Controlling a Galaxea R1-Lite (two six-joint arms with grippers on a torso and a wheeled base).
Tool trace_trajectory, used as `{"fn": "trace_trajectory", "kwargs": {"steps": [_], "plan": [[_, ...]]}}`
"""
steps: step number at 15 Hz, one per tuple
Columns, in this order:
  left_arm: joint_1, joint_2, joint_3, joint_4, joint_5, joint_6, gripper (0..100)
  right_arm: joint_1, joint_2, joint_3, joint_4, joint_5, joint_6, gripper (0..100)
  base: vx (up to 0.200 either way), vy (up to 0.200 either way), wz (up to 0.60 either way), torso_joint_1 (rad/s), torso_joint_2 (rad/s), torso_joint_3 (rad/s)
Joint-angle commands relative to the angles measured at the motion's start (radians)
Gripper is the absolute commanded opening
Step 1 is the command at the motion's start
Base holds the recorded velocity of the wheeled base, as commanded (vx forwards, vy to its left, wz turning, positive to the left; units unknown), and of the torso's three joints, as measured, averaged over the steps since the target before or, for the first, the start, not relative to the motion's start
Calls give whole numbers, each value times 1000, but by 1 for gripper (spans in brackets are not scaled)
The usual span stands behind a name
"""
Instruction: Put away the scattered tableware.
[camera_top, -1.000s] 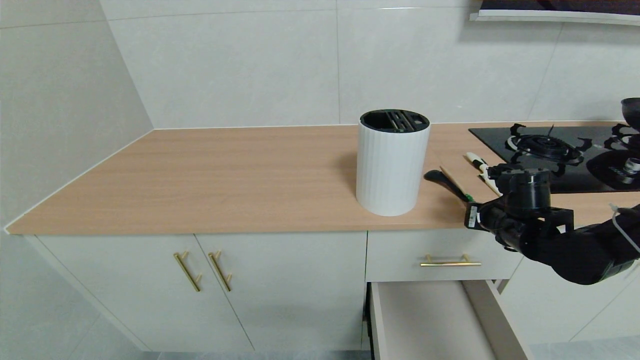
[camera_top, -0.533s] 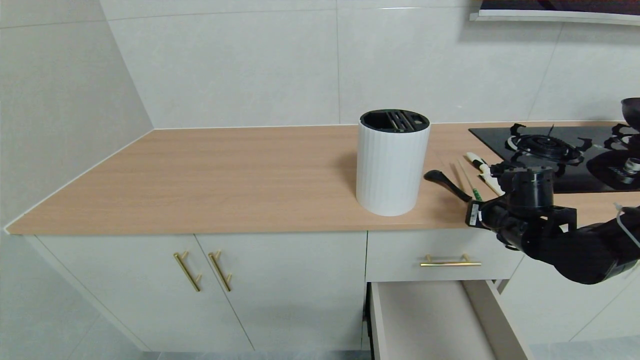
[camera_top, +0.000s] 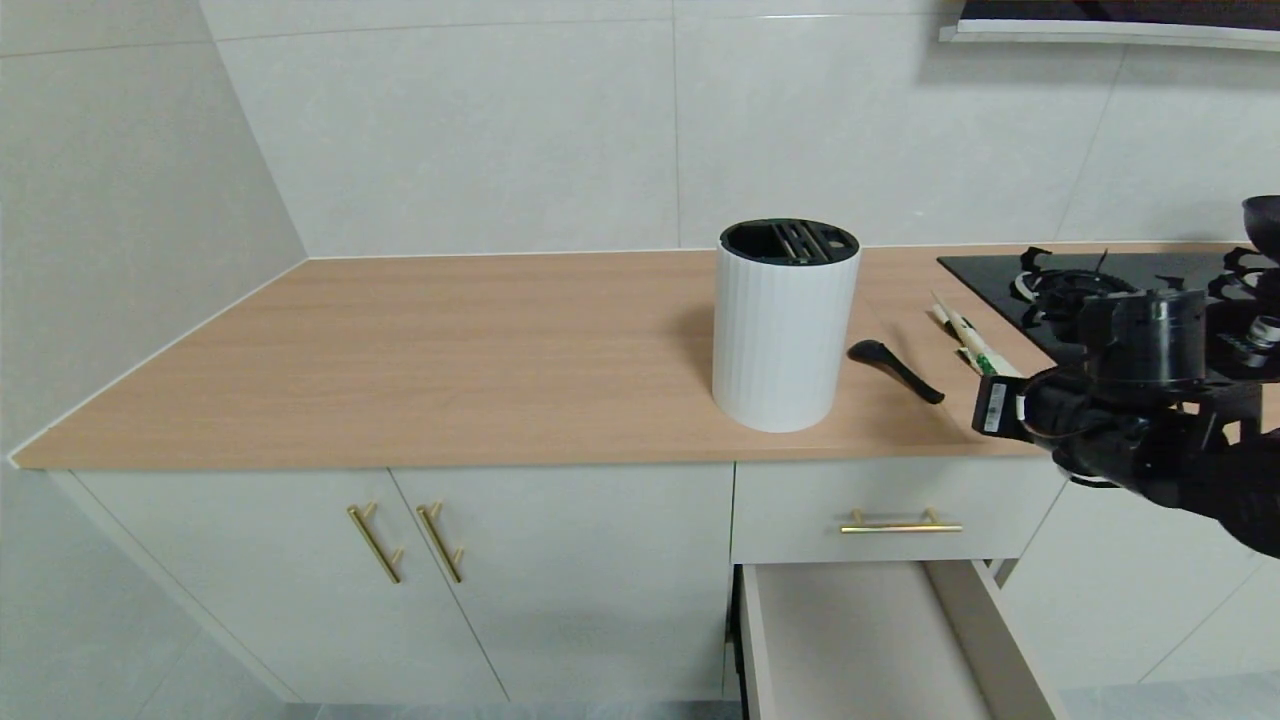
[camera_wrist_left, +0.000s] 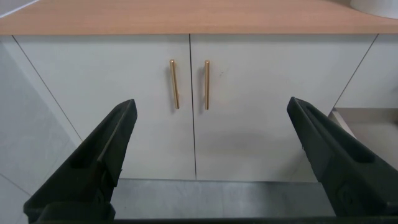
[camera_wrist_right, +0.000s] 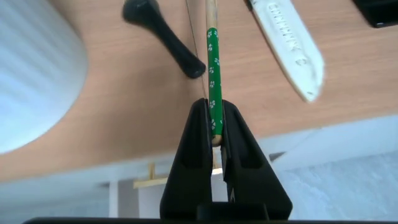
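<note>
The fingers of the right gripper (camera_wrist_right: 214, 118) clamp the green end of a chopstick (camera_wrist_right: 212, 56) at the surface's (camera_top: 450, 350) front edge — between a black spoon (camera_wrist_right: 165, 37) and a white knife (camera_wrist_right: 287, 46) — while the left gripper (camera_wrist_left: 211, 109) holds its fingers wide apart before the cabinet doors (camera_wrist_left: 249, 112).

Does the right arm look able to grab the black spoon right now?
Probably not yet: the right pincer is shut on a chopstick, so it has no free grip. The spoon itself lies bare on the counter beside the holder, nothing over it.
</note>
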Motion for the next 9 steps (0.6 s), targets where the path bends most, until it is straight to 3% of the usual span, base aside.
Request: {"fn": "trace_trajectory", "kwargs": {"steps": [1,6,9], "plan": [[0,0,0,0,1,0,100,4,-152,-6,79,29,-1,0,0,0,0,0,0,0],[0,0,0,0,1,0,100,14,-382,-61,509,160,-64,0,0,0,0,0,0,0],[0,0,0,0,1,0,100,14,-451,-21,530,238,-137,0,0,0,0,0,0,0]]}}
